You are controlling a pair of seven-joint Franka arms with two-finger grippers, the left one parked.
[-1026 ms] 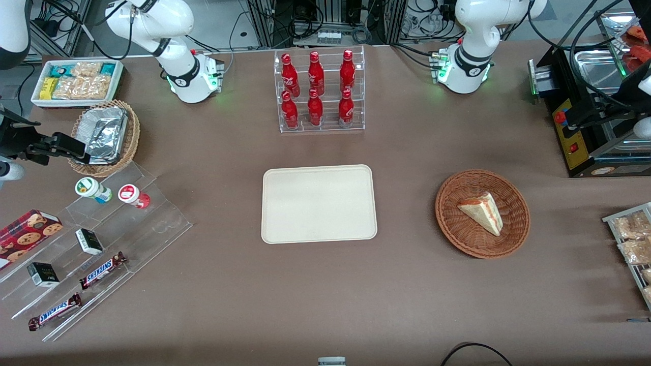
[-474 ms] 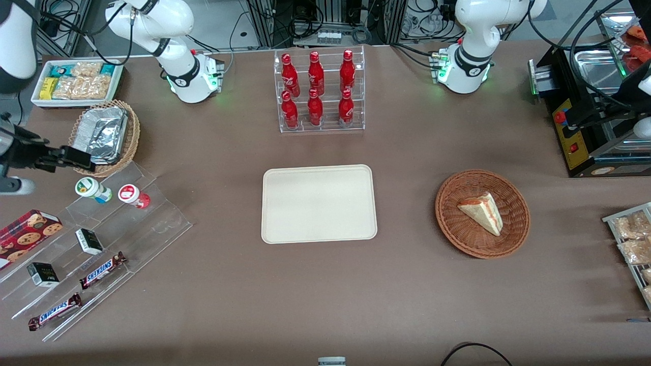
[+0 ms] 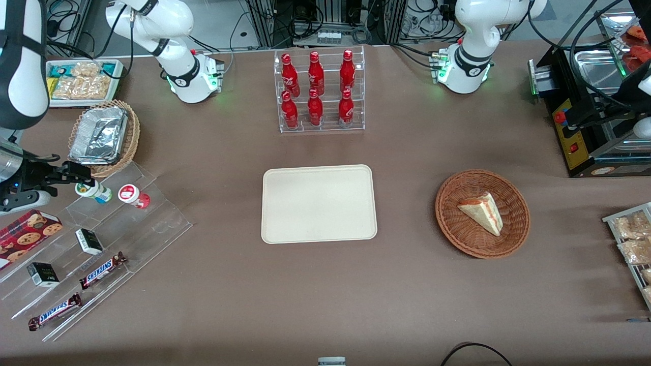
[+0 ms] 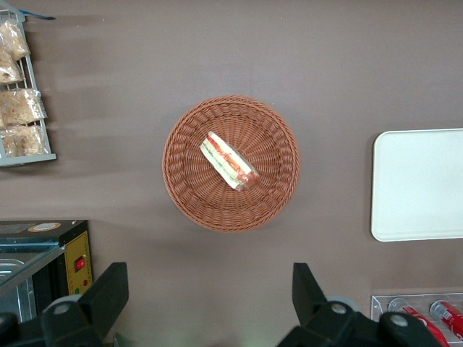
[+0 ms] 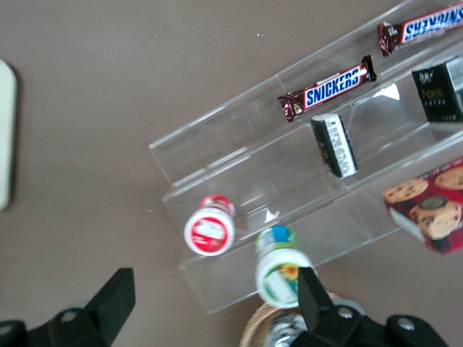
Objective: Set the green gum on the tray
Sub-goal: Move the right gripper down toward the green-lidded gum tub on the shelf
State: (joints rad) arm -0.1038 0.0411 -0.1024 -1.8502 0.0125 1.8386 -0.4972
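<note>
The green gum (image 3: 93, 189) is a small bottle with a white, green-rimmed lid, on the upper step of a clear acrylic stand (image 3: 147, 223), beside a red-lidded bottle (image 3: 131, 194). My right gripper (image 3: 76, 173) hovers over the gum, fingers wide open and empty. In the right wrist view the gripper (image 5: 213, 285) has one finger (image 5: 312, 293) overlapping the edge of the green gum (image 5: 278, 271), with the red bottle (image 5: 210, 228) between the fingers' span. The cream tray (image 3: 319, 203) lies empty at the table's middle; its edge shows in the right wrist view (image 5: 3, 137).
The stand also holds Snickers bars (image 3: 101, 269) and small dark boxes (image 3: 89, 241). A cookie box (image 3: 28, 231) lies beside it. A wicker basket with a foil tray (image 3: 101, 134) sits close to the gripper. A rack of red bottles (image 3: 318, 91) and a sandwich basket (image 3: 482, 213) stand farther off.
My right gripper has moved nearer to the front camera, from over the foil basket to over the green gum. The gum and the tray have not moved.
</note>
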